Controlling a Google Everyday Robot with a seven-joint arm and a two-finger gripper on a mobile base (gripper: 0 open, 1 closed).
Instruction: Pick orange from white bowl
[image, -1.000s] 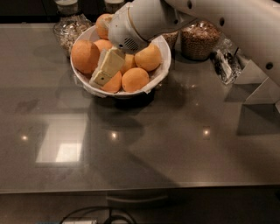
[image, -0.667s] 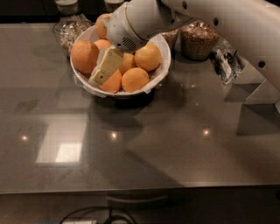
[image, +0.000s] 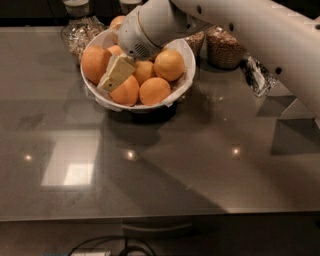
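Observation:
The white bowl (image: 185, 76), with a crinkled liner at its rim, stands at the back middle of the dark table and holds several oranges. The biggest, deep orange one (image: 95, 63) lies at the bowl's left side. My gripper (image: 115, 75), cream-coloured at its tip, reaches down into the bowl from the upper right. It lies against the right side of the big orange, on top of the smaller oranges (image: 154, 90). My white arm (image: 235, 27) crosses the upper right of the view and hides the back of the bowl.
A glass jar (image: 77, 36) stands just behind the bowl on the left. Two jars of brown grains (image: 223, 48) stand behind it on the right, and a shiny wrapper (image: 257, 76) lies beside them. Grey blocks (image: 295, 125) sit at the table's right edge.
My gripper has shifted very slightly left, towards the big orange. The bowl and the oranges have not moved.

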